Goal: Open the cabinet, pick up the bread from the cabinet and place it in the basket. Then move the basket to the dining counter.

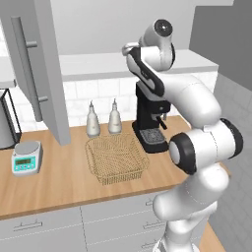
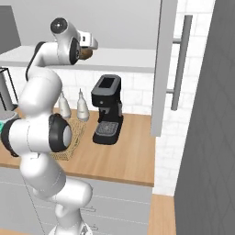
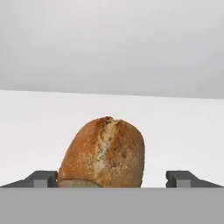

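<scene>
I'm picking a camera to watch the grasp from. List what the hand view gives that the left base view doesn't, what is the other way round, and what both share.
Hand view alone: the bread on the white cabinet shelf, between the open gripper fingertips.
Left base view alone: the basket, coffee machine, two bottles, scale and open cabinet door.
Both: the cabinet interior.
</scene>
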You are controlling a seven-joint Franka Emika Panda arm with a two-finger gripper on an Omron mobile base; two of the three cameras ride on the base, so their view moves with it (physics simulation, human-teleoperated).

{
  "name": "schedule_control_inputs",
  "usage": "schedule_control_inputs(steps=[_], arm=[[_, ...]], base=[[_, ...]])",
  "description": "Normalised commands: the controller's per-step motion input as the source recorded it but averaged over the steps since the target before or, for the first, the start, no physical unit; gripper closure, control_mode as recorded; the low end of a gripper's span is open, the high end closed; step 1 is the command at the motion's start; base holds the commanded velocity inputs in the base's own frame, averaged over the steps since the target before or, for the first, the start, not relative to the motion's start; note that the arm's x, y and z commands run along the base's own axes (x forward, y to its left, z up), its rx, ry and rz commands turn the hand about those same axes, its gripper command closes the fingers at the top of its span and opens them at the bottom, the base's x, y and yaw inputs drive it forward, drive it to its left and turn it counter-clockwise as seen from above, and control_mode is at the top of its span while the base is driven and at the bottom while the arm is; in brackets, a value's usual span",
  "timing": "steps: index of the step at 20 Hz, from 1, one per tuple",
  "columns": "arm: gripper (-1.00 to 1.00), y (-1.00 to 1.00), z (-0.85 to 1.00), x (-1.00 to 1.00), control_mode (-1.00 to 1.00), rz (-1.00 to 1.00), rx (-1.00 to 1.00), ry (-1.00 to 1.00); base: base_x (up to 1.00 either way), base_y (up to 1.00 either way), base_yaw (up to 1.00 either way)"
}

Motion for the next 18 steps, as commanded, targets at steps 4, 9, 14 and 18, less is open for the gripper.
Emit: schedule_control_inputs(steps=[4,9,14,18], arm=[[-1.0,0.08,0.0,0.22,-1.0,0.0,0.0,0.0],[-1.0,0.18,-0.01,0.11,-1.0,-0.02,0.0,0.03],[-1.0,0.11,-0.08,0.11,-1.0,-0.05,0.0,0.02],[-1.0,0.0,-0.09,0.15,-1.0,-0.04,0.0,0.0]], base=[[0.0,0.0,0.0],[0.0,0.0,0.0],[0.0,0.0,0.0],[0.0,0.0,0.0]])
